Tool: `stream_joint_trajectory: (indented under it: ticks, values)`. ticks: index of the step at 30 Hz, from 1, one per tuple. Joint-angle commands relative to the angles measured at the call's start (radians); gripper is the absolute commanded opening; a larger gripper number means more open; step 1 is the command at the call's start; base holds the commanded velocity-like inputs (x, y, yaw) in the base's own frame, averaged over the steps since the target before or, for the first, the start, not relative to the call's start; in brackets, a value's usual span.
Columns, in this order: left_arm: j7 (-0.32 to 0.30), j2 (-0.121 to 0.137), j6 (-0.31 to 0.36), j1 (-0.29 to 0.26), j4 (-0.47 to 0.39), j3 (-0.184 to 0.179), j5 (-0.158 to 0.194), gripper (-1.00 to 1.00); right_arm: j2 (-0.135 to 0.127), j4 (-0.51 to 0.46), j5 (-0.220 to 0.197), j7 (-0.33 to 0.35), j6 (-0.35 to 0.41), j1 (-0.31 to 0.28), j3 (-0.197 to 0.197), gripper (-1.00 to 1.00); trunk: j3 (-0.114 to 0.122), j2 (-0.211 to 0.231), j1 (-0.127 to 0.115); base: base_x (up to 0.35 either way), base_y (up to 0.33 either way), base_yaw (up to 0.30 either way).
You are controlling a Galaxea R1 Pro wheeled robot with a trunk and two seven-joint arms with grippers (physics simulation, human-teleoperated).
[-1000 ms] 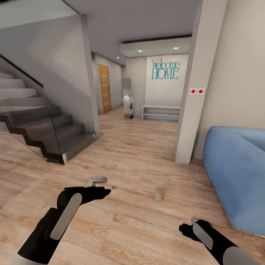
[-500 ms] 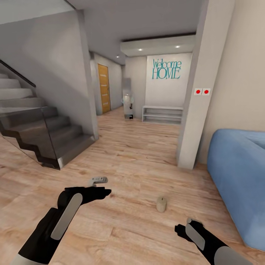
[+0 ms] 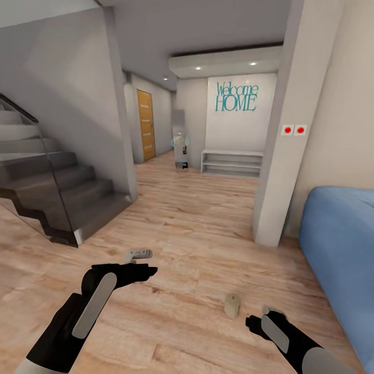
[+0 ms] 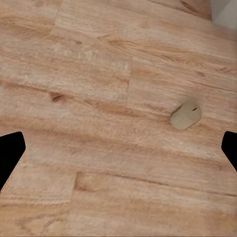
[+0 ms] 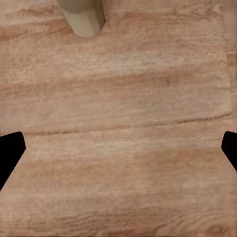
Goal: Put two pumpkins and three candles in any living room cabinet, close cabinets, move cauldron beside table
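A small beige stubby candle [image 3: 232, 305] with a dark wick spot stands upright on the wooden floor. It sits just ahead of my right gripper [image 3: 258, 321], a little to that gripper's left. The same candle [image 4: 186, 115] shows in the left wrist view, and its end [image 5: 83, 17] shows at the edge of the right wrist view. My left gripper [image 3: 148, 263] hovers over bare floor to the candle's left. Both grippers are open and empty, fingertips wide apart. The pumpkins, cabinet, cauldron and table are out of view.
A blue sofa [image 3: 340, 249] stands at the right, next to a white pillar [image 3: 275, 156]. Dark stairs with a glass railing [image 3: 57, 192] rise at the left. A hallway runs ahead to a white bench [image 3: 231, 162] and a yellow door [image 3: 146, 124].
The whole view has shifted, with pillar and sofa sliding right in the picture. The candle now sits lower in the picture and closer to my right gripper. The left arm keeps its pose.
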Motion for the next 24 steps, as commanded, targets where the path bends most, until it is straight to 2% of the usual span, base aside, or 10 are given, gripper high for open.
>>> stream_joint_trajectory:
  ticks: [1, 9, 19, 24]
  values:
    - [0.01, 0.001, 0.002, -0.001, -0.001, -0.002, 0.01, 1.0, -0.001, -0.003, -0.008, -0.008, 0.003, -0.001, 0.008, 1.0, -0.001, 0.0, 0.0, 0.328, 0.0, 0.0]
    - [0.01, 0.002, 0.002, -0.001, -0.001, -0.003, 0.01, 1.0, -0.001, -0.002, -0.007, -0.009, 0.005, -0.001, 0.008, 1.0, -0.001, 0.0, 0.0, 0.303, 0.0, 0.0]
    - [0.01, 0.002, 0.002, -0.001, -0.001, -0.003, 0.01, 1.0, 0.001, -0.003, -0.006, -0.007, 0.027, -0.001, 0.008, 1.0, -0.001, 0.0, 0.0, 0.076, 0.026, 0.0]
    - [0.01, 0.002, 0.002, -0.001, -0.001, -0.003, 0.01, 1.0, 0.001, 0.001, 0.009, 0.06, 0.033, -0.001, 0.011, 1.0, -0.001, 0.0, 0.0, 0.176, 0.065, 0.0]
